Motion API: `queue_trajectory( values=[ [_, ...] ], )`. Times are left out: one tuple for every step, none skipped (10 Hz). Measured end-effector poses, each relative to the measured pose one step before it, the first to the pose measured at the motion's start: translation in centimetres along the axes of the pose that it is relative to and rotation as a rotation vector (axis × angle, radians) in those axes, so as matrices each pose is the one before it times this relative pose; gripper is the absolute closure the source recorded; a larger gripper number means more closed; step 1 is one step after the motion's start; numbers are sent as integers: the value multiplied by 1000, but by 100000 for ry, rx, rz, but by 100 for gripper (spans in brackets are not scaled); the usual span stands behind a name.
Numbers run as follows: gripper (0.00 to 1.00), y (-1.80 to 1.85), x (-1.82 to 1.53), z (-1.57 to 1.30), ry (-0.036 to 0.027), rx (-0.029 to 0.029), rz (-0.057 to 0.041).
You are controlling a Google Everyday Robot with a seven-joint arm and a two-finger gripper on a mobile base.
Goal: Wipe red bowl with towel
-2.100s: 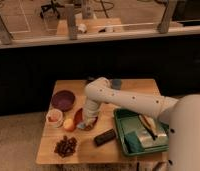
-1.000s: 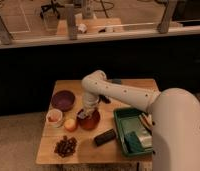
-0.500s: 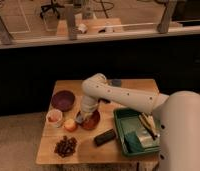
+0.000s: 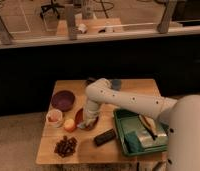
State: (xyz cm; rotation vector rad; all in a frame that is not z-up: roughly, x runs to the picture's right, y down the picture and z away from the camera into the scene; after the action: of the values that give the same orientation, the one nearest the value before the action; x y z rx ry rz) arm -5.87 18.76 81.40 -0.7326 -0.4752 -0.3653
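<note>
The red bowl [image 4: 82, 117] sits on the wooden table [image 4: 138, 90], left of centre. My gripper [image 4: 86, 123] reaches down into the bowl from the white arm [image 4: 123, 100] and covers most of its inside. A pale grey patch at the gripper's tip [image 4: 84, 125] looks like the towel, pressed against the bowl's inner left side. Only the bowl's left rim and a bit of its front show.
A purple bowl [image 4: 63, 100] stands at the back left, with a white cup [image 4: 54, 118] and an orange fruit [image 4: 69, 125] beside the red bowl. Grapes [image 4: 66, 146] lie at the front left. A black block [image 4: 105, 137] and a green tray [image 4: 124, 131] holding a banana [image 4: 147, 125] lie to the right.
The gripper has stayed in the red bowl and is at about the same place inside it. The bowl and the other objects have kept their places.
</note>
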Motion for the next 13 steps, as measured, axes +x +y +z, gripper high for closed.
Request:
queue_trajectory(
  values=[
    [100,264,1311,-78,1682,-202,1606],
    [100,-173,1025,-200,1368,310,1334],
    [100,-821,1097,-311,1757,972,1503],
    [100,-1038,545,-109,1385,661,812],
    [100,-1186,338,-112,1410,866,834],
    [100,-1169,-177,-23,1079,859,795],
    [100,-765,-454,49,237,639,265],
    [100,-1103,-1000,128,13,944,-146],
    [100,-864,-862,-79,-316,972,-302],
    [100,-412,-753,-228,-810,686,-576],
    [100,39,-962,-78,-1495,535,-1289],
    [100,582,-973,293,-1507,-526,-2054],
    [100,933,-469,92,-1746,-569,-1231]
  ],
)
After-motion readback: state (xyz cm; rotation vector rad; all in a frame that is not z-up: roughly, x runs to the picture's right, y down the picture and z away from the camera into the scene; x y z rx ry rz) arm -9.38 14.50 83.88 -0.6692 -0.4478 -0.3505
